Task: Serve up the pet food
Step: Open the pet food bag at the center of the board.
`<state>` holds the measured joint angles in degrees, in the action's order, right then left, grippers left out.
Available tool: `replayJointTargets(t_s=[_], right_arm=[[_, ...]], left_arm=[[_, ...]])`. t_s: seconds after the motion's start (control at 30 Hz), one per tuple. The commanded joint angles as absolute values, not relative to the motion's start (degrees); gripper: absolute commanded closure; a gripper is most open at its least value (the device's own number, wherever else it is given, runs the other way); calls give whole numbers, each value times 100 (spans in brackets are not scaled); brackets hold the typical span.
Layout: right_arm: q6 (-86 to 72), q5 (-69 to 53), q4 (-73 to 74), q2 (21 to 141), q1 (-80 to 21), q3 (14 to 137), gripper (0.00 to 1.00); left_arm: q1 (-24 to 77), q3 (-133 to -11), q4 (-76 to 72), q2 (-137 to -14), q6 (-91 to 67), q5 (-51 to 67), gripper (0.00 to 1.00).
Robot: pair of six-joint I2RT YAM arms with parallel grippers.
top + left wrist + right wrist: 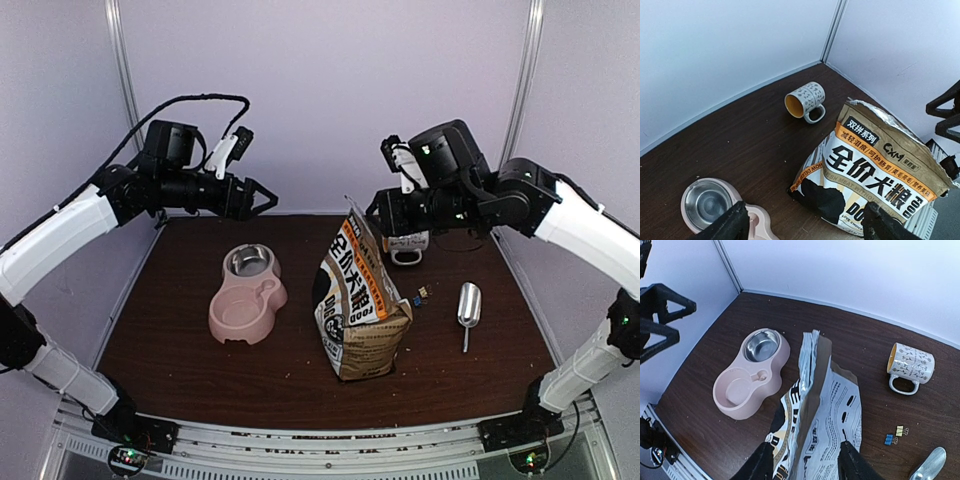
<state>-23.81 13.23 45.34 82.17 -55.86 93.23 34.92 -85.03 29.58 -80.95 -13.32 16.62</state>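
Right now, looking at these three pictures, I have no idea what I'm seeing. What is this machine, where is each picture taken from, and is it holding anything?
These are two robot arms bolted at the near edge of a brown table. The wide picture comes from a fixed camera above and behind them: the left arm on the left, the right arm on the right. The other two come from cameras on each wrist, looking past that arm's own jaws. On the table are a dog-food bag, a pink double bowl, a patterned mug, a metal scoop and small binder clips. Both pairs of jaws are open and hold nothing; the right pair hovers by the bag's top.
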Motion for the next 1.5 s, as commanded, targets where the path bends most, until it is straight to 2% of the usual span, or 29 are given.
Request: replayJointTargets(t_s=[0.0, 0.3, 0.8, 1.2, 1.47], right_arm=[[-2282, 1858, 4723, 8617, -5584, 9839, 57], [-2266, 2284, 5205, 9373, -5552, 10611, 69], [-2348, 2293, 5391, 9679, -5460, 10679, 84], [-2356, 1963, 5502, 9714, -5432, 10525, 87], [-2347, 1517, 5270, 9563, -5434, 10285, 84]], left_arm=[[3479, -8216, 2537, -7768, -1055, 1628, 19], [3473, -8051, 2549, -7639, -932, 1551, 19], [3476, -8055, 2548, -7664, -932, 1641, 19], [3476, -8060, 2472, -7818, -1150, 1892, 19], [3519, -8116, 2319, -7930, -1461, 1961, 19]])
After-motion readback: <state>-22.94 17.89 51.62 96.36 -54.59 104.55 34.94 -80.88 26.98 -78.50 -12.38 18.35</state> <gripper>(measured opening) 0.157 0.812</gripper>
